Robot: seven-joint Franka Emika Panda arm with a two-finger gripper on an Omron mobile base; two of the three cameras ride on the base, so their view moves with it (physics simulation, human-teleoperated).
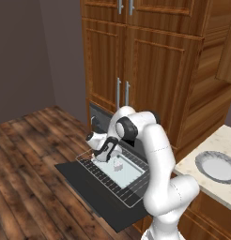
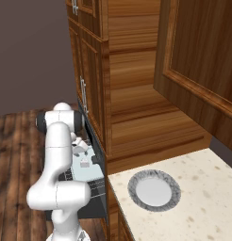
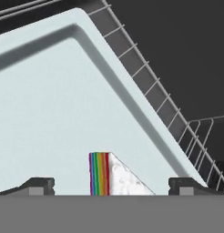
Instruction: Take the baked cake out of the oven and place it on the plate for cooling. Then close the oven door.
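- Your gripper (image 3: 111, 187) hangs over the baked cake (image 3: 114, 176) with its fingers (image 3: 38, 185) spread wide on either side, grasping nothing; that looks like the line-up for a pinch.
- The cake sits on the pale baking tray (image 1: 122, 169), which rests on the wire rack (image 1: 131, 199) pulled out over the lowered oven door (image 1: 89, 190), so you can reach it from above.
- Watch the tray's raised lip and the rack's upturned edge beside the cake.
- The plate (image 2: 153, 190) waits bare on the tabletop (image 2: 203, 207), well apart to the right.
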